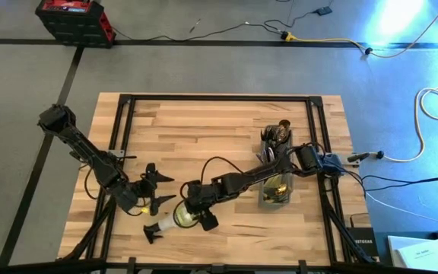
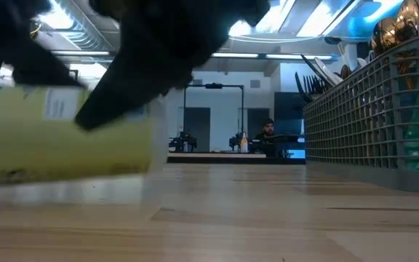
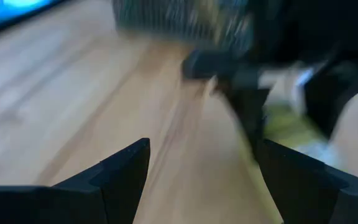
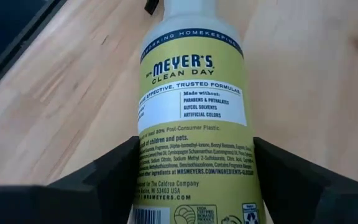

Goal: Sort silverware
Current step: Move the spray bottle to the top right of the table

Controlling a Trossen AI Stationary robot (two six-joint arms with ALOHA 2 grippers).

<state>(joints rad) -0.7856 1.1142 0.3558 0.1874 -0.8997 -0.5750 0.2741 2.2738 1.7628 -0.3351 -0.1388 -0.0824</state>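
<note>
The silverware stands in a grey mesh caddy point(image 1: 276, 179) at the table's right: gold spoons point(image 2: 395, 29) and dark handles point(image 2: 315, 80) stick up out of it. A clear spray bottle point(image 1: 179, 217) with a yellow label and a black nozzle point(image 1: 152, 232) is held on its side near the front edge. My right gripper point(image 4: 194, 180) reaches across from the right and straddles the bottle's base end. My left gripper point(image 3: 201, 180) hovers open just left of the bottle point(image 1: 157, 189), with nothing between its fingers. My right gripper has the spray bottle's body between its two fingers, one against each side of the labelled part point(image 4: 148, 162) near the base. The fingers slant down from the table's right and lie along the bottle. The bottle stays level on its side, and it is lifted off the wood.
A black frame point(image 1: 120, 137) runs around the wooden tabletop. Bare wood lies between the bottle and the caddy point(image 2: 377, 124) and across the far left half. A red and black case point(image 1: 74, 19) and cables lie on the floor beyond the table.
</note>
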